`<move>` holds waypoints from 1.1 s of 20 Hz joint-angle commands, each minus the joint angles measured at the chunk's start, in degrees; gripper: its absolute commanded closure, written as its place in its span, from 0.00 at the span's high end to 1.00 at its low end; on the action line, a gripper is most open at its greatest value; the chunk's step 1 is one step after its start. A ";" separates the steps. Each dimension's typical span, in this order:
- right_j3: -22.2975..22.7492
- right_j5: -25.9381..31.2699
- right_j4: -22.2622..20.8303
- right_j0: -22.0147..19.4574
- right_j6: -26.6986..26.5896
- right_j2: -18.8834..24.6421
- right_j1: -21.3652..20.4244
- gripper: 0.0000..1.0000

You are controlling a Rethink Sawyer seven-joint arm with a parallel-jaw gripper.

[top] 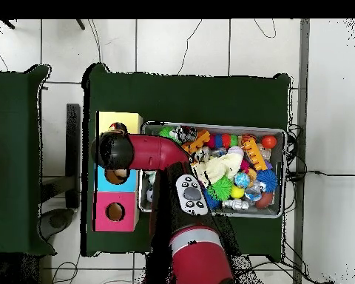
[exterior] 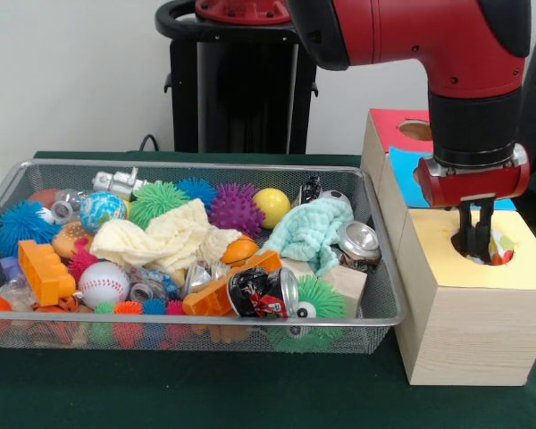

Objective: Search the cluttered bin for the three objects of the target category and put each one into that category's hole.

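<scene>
Pinching a confetti cloth (exterior: 500, 248), the gripper (exterior: 476, 243) has its fingers reaching into the yellow box's hole (exterior: 509, 256). Risk: cloth drapes the rim, snagging rather than dropping.

Bright, even indoor light, soft shadows, slight blur, glints on crushed cans (exterior: 358, 239).

The front camera sits low and close across the green surface (exterior: 205, 393), facing the robot's pedestal (exterior: 241, 80). The overhead camera hangs high, looking straight down, robot base at the bottom. Both share the wire bin (exterior: 196, 317) (top: 278, 133) and the yellow-topped box (exterior: 482, 295) (top: 121, 120), which the arm seems partly to cover from above.
</scene>
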 commanded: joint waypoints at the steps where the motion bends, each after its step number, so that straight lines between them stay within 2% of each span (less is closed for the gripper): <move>1: 1.33 4.96 1.79 -0.21 7.85 2.90 -1.41 0.00; 4: 0.86 7.98 2.39 0.25 8.57 2.18 -2.96 0.00; 13: 0.39 12.33 3.62 1.21 9.98 1.72 -5.46 0.00; 22: -1.15 10.89 3.02 3.03 10.71 -0.29 -4.25 0.00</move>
